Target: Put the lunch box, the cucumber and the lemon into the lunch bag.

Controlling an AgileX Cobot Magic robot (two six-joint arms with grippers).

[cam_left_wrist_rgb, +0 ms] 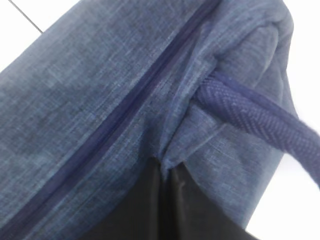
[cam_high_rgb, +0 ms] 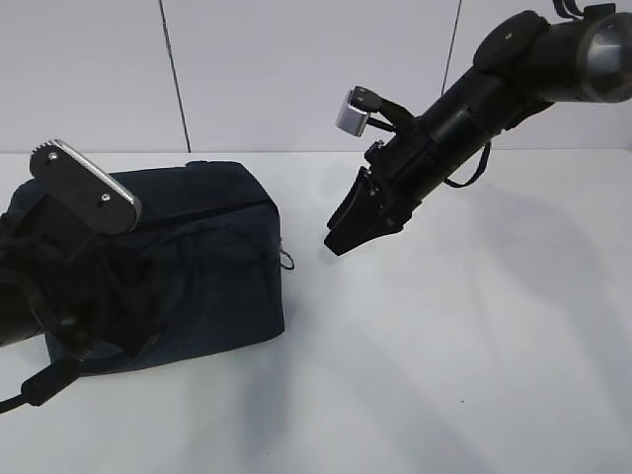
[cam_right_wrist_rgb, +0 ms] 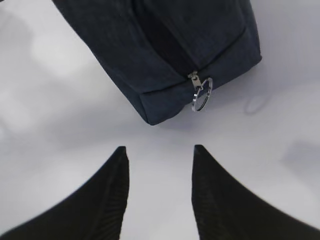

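Lunch bag (cam_high_rgb: 197,267), navy fabric, on white counter (cam_high_rgb: 444,375), left side.
Left hand (cam_left_wrist_rgb: 165,200) pinched narrow on bag fabric beside its rope handle (cam_left_wrist_rgb: 255,117); right hand (cam_right_wrist_rgb: 160,195) part-spread, holding nothing, above counter near ring pull (cam_right_wrist_rgb: 201,95).

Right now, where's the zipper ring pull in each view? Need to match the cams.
Exterior view: ring pull hangs at the right end of the bag, left of the right tool.
Left wrist view: not in it; only the zipper line and a handle cord.
Right wrist view: ring pull at the bag's near corner, above the open tool.
Shared landmark: the zipper.
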